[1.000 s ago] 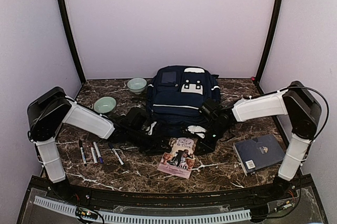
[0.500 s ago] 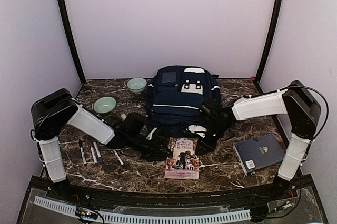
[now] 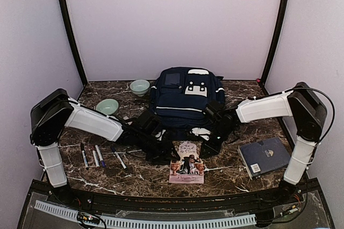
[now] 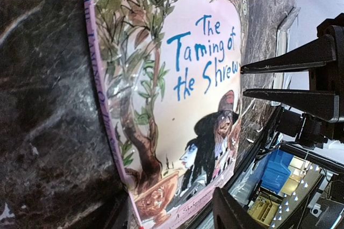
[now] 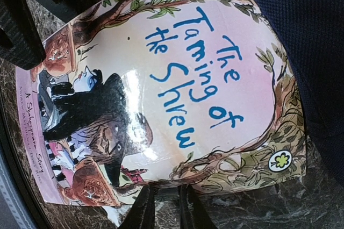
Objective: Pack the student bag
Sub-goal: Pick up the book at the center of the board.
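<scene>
Student bag (image 3: 185, 102) lies just beyond both claws, past their fingertips, flat on the marble table (image 3: 134, 178) with its patched front upward. Its long axis runs straight away from the arm bases, so the claws meet its near end head-on, not its flank. The end with the grey-white patch points away from the claws; the near end faces them, and blue fabric there laps over the title end of a paperback (image 3: 187, 165). Whether that lap is the open mouth I cannot tell. The paperback lies in line with the bag's long axis, title end toward it, its cover bowed upward.

The right claw (image 5: 165, 199) sits at the paperback's right long edge; the student bag is beyond it and a little to the left. Its jaws stand nearly together with a thin gap, tips at that edge; whether they pinch the cover I cannot tell. The left claw (image 3: 164, 154) stands at the opposite edge near the paperback's near corner, jaws apart, gripping nothing; the bag is beyond it and a little to the right. Both claws seem about equally close to the bag, the right perhaps slightly closer. The coming move probably turns on sliding the paperback along that shared axis, away from the claws, under the fabric; a skewed push could snag the bowed cover.
</scene>
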Motion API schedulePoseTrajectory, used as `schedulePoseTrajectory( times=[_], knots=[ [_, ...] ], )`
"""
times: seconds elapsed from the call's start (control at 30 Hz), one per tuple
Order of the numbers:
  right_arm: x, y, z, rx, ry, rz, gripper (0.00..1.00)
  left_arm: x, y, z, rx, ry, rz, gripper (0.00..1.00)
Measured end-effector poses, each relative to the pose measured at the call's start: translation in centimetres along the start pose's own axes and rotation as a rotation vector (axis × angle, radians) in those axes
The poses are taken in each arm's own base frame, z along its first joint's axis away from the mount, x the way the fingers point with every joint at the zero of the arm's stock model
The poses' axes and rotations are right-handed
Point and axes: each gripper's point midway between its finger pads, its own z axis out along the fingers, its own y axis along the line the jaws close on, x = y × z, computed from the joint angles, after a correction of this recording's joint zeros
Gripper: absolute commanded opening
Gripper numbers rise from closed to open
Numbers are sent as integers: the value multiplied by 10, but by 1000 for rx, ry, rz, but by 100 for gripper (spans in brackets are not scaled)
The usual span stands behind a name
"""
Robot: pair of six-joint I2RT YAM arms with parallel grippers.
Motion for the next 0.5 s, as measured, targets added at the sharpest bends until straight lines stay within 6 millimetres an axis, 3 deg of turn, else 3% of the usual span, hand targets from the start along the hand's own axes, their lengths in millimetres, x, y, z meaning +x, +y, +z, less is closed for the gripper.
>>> schedulePoseTrajectory(
  times=[0.23,0.5],
  knots=[
    [0,0,1,-8,15,13,18,-1,0,2,-52,3,-7,55],
    [0,0,2,-16,32,34,17,4,-17,13,173,73,90,54]
  ],
)
